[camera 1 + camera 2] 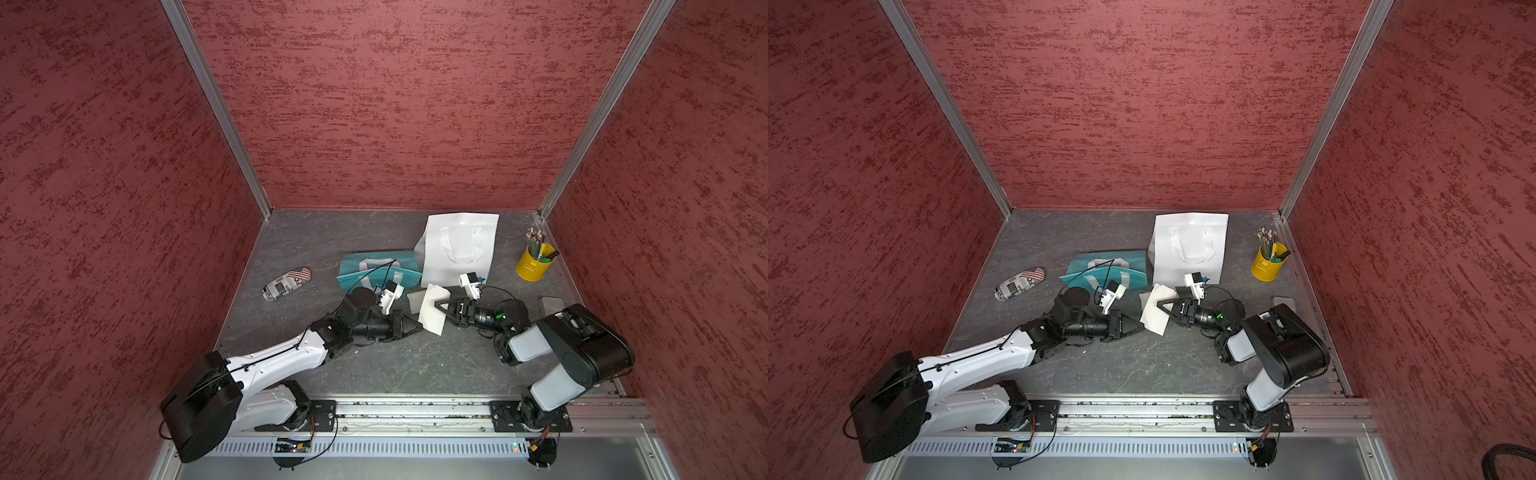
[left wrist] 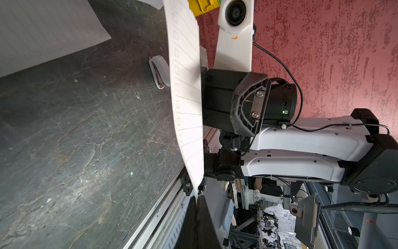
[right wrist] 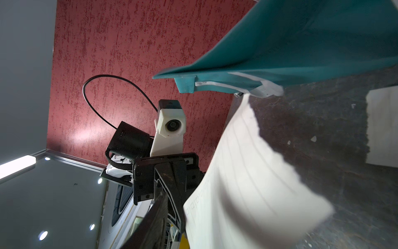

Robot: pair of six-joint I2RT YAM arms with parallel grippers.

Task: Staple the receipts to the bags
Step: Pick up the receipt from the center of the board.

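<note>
Your left hand (image 1: 417, 328) pinches the curled off-white paper receipt (image 1: 428, 319); right hand (image 1: 439, 305), cannot tell; next pass it to your right hand.

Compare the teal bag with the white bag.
Colour: the teal bag has contrasting white handles, while the white bag is white all over, handles included.
Size: the white bag is clearly larger than the teal bag.
Place: the white bag reaches nearer the back wall, and the teal bag lies to its left, nearer the front.
Both are totes with loop handles, lying on the table.
</note>
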